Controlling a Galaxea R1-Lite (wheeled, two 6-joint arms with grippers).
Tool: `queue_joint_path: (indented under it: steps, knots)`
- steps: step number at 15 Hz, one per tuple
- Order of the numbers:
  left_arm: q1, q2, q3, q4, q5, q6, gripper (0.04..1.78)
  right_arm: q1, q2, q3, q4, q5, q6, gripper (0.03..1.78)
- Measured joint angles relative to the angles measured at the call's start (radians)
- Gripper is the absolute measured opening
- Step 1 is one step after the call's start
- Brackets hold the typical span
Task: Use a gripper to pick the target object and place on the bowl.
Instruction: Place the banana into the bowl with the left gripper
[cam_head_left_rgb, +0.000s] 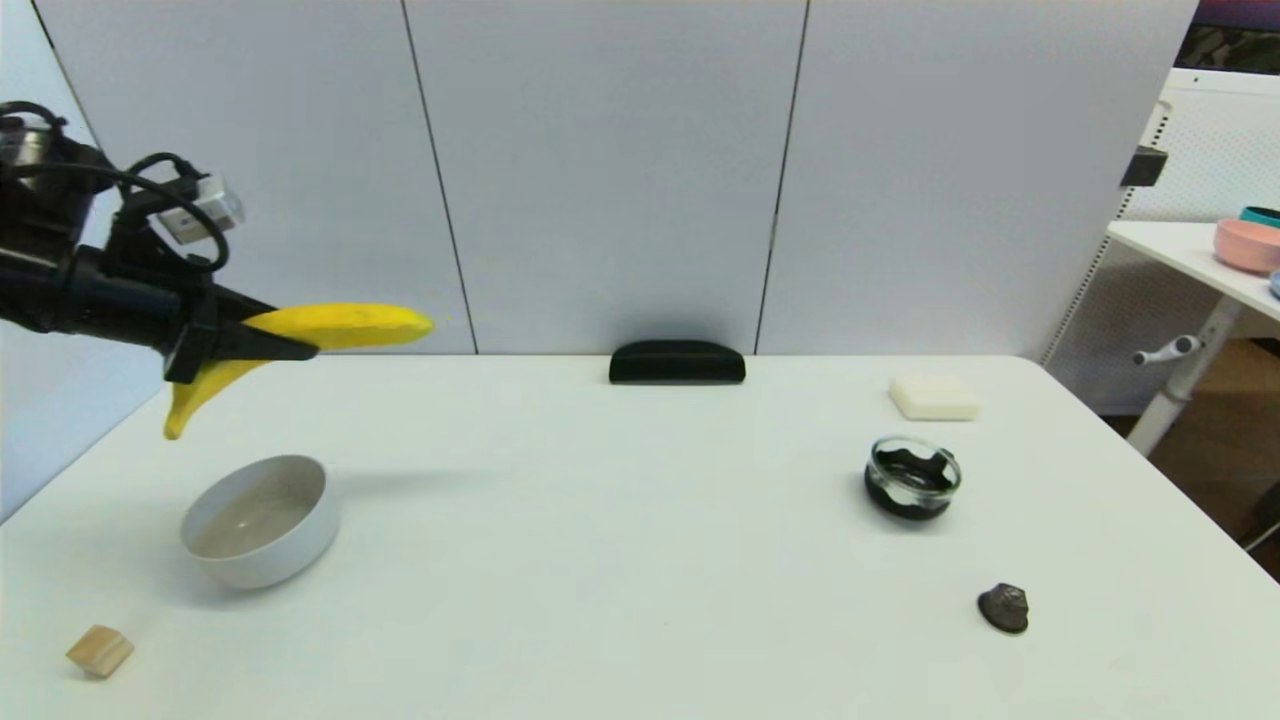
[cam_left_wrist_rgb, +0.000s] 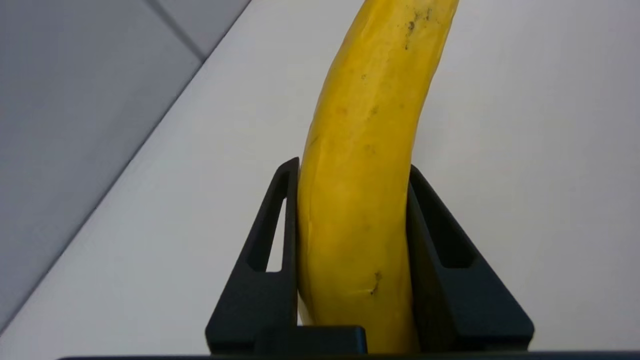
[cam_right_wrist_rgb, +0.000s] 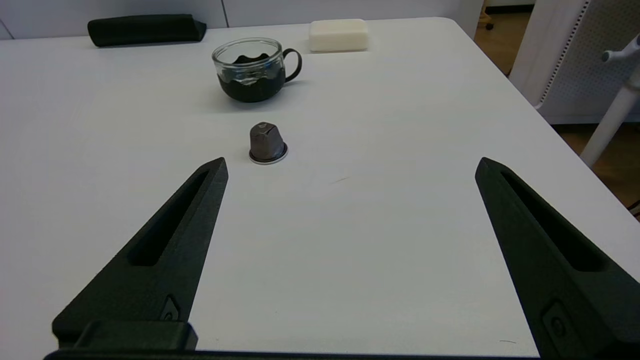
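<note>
My left gripper (cam_head_left_rgb: 300, 345) is shut on the yellow banana (cam_head_left_rgb: 350, 326) and holds it in the air at the far left, above and a little behind the white bowl (cam_head_left_rgb: 258, 520). In the left wrist view the banana (cam_left_wrist_rgb: 365, 150) sits clamped between both black fingers of the gripper (cam_left_wrist_rgb: 352, 167). The bowl stands empty on the table near the left front. My right gripper (cam_right_wrist_rgb: 350, 167) is open and empty, low over the table's right side, out of the head view.
A wooden cube (cam_head_left_rgb: 100, 650) lies at the front left. A glass cup with a dark inside (cam_head_left_rgb: 912, 477), a white block (cam_head_left_rgb: 934, 397), a dark capsule (cam_head_left_rgb: 1004, 607) and a black bar (cam_head_left_rgb: 677, 362) lie on the table. A side table with a pink bowl (cam_head_left_rgb: 1248, 245) stands at the right.
</note>
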Motion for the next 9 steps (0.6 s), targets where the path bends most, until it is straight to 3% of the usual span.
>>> queue_joint_path:
  steps: [4,9]
  knots:
    - [0.097,-0.123,0.154,0.016,0.107,0.032,0.62,0.000,0.000,0.000,0.000,-0.001,0.000,1.71]
    - [0.128,-0.183,0.283,0.052,0.236,0.034,0.62,0.000,0.000,0.000,0.000,-0.001,0.000,1.71]
